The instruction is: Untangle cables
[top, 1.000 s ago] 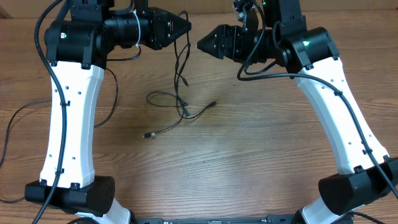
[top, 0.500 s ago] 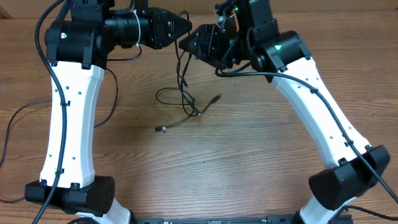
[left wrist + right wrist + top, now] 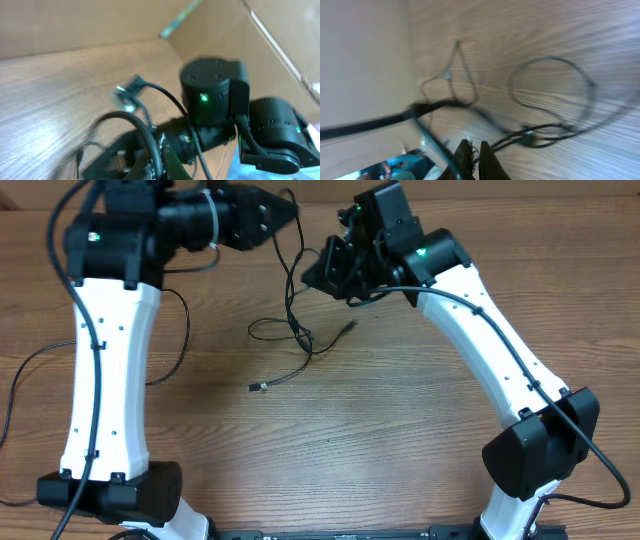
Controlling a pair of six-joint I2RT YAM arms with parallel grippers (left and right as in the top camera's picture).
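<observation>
Right gripper [image 3: 308, 277] swung left vs 1 s ago. Jaws went from wide apart to closed beside the hanging strand; couldn't tell if it pinched it. Left gripper [image 3: 288, 208] stayed clamped on the cables [image 3: 297, 338]. Loops lay on the table [image 3: 380, 430] between both arms, dragged slightly right.

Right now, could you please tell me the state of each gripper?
Left gripper: closed, holding the cable.
Right gripper: closed, apparently on the cable too.
</observation>
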